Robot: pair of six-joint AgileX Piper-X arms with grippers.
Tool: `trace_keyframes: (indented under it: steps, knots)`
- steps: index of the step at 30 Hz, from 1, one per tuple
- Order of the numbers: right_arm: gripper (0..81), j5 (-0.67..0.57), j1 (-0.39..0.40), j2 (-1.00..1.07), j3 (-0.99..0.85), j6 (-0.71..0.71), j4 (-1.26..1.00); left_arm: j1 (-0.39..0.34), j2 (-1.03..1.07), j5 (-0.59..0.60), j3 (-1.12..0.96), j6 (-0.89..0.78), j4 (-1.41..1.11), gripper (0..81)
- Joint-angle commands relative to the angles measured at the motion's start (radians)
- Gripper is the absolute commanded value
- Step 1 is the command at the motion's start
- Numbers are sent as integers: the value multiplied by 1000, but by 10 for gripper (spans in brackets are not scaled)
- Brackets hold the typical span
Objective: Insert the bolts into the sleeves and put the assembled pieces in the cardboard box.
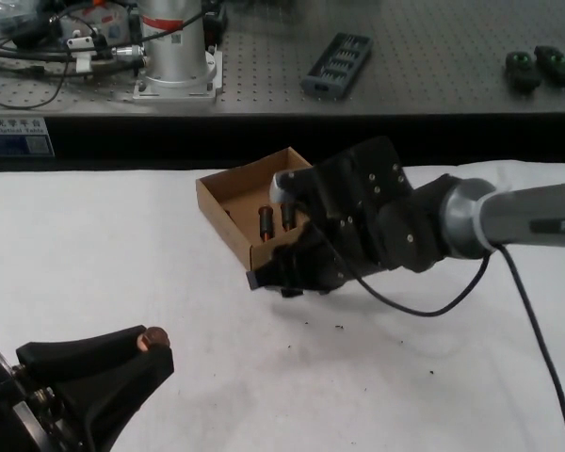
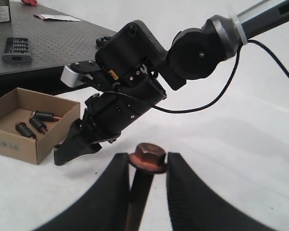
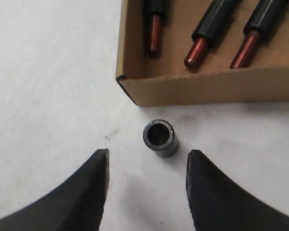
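copper hex-head bolt (image 2: 147, 155) in left gripper (image 2: 148, 161)

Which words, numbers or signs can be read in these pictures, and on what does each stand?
None reads clearly.
blue plate on the front edge of the optical bench: characters too blurred.
cardboard box, outer wall: print too small.
right arm's grey tube: letters cut off by the picture's edge.

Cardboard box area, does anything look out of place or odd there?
Nothing is damaged or spilled. One sleeve stands alone on the white cloth just outside the cardboard box, while three assembled pieces lie inside. A few dark specks dot the cloth.
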Motion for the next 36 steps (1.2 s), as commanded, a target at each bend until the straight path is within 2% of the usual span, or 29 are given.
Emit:
trace_keyframes:
  steps: [1, 19, 22, 25, 28, 33, 36]
  knots:
    - [373, -15, -9, 10, -17, 2, 6, 0, -9, -7, -5, 11, 19, 6]
    - [369, -30, -9, 91, -103, 2, 1, 0, -9, -7, -5, 11, 29, 6]
    - [312, -30, -9, 103, -112, 2, -2, 0, -9, -7, -5, 11, 29, 6]
    - [213, -21, -9, 110, -111, 2, 1, 0, -9, -7, -5, 11, 29, 6]
    - [41, -20, -9, 110, -111, 2, 10, 0, -9, -7, -5, 11, 29, 6]
    - [55, -31, -9, 91, -111, -60, 110, 0, -9, -7, -5, 11, 29, 6]
    - [55, -83, -9, 50, -111, -129, 217, 0, -9, -7, -5, 11, 29, 6]
